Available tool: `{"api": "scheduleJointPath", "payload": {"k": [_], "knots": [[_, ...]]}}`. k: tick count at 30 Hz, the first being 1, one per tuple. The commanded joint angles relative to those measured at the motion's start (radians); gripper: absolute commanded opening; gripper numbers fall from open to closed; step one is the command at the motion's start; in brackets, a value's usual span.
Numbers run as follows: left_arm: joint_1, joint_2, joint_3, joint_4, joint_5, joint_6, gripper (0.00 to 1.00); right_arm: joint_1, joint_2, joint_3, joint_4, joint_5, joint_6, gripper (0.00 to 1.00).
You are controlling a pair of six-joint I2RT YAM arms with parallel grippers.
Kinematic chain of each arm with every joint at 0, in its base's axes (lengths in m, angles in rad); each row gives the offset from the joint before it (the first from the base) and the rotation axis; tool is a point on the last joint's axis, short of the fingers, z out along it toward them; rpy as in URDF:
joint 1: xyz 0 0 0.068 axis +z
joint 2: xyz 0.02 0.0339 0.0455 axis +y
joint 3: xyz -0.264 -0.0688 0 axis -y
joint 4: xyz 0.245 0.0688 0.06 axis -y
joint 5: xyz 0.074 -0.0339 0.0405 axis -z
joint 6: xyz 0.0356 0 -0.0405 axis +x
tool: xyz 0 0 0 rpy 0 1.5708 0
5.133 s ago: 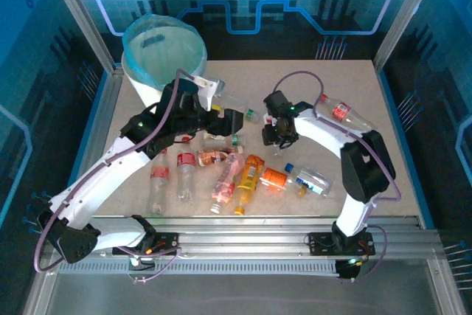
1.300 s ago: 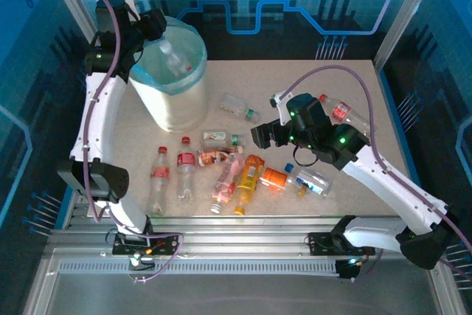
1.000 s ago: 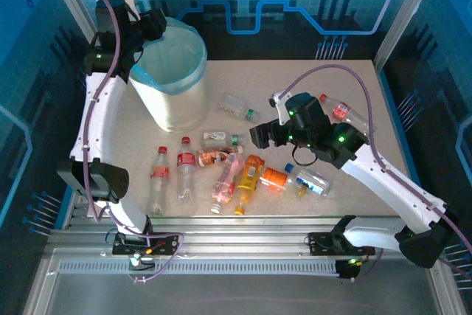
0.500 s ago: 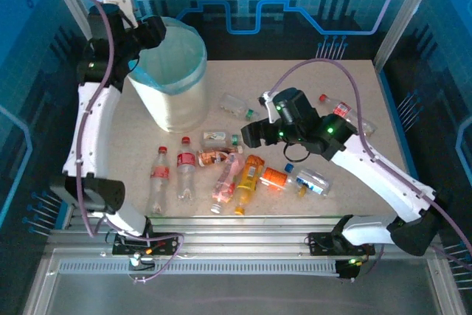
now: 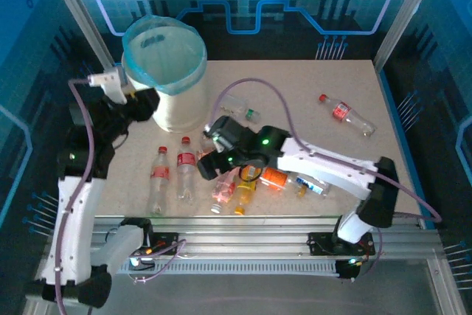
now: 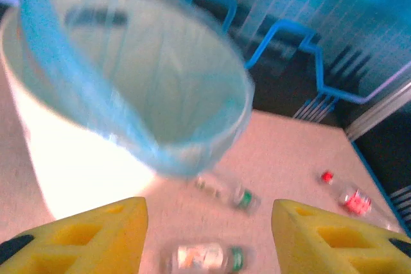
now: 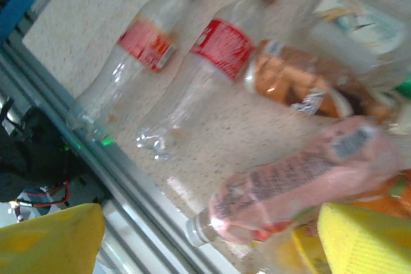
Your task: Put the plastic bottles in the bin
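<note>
The bin [image 5: 164, 71], a white bucket with a light-blue liner, stands at the back left and looms large in the left wrist view [image 6: 122, 107]. My left gripper [image 5: 141, 101] hangs open and empty beside the bin's front-left wall; its yellow fingers [image 6: 83, 235] frame two green-capped bottles [image 6: 226, 190] [image 6: 204, 258]. My right gripper [image 5: 209, 161] is open high over the bottle cluster, with a pink bottle [image 7: 302, 178] [image 5: 223, 189] in view between its fingers [image 7: 51, 239], untouched. Two red-labelled clear bottles [image 7: 218, 49] [image 5: 158, 176] lie left of it.
An orange-yellow bottle [image 5: 247, 186], an orange one [image 5: 274, 177] and a blue-capped clear one [image 5: 313, 182] lie right of the pink bottle. A red-capped bottle [image 5: 346, 113] lies alone at the far right. The table's front rail [image 7: 128, 178] runs under the right gripper.
The left arm has swung forward from the bin's rim to its front-left side. The right arm has reached left across the table toward the pink bottle.
</note>
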Motion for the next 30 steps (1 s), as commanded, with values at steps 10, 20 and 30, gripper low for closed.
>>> {"api": "scheduleJointPath", "payload": {"k": [10, 20, 30], "knots": [[0.007, -0.333, -0.433, -0.120, -0.132, -0.009, 0.70, 0.146, 0.368, 0.196, 0.024, 0.036, 0.146, 0.89], [0.011, -0.413, -0.524, -0.079, -0.273, -0.024, 0.82, 0.139, 0.526, 0.264, 0.059, 0.064, 0.176, 0.92], [0.010, -0.426, -0.524, -0.086, -0.281, -0.027, 0.82, 0.116, 0.614, 0.303, 0.051, 0.106, 0.212, 0.90]]}}
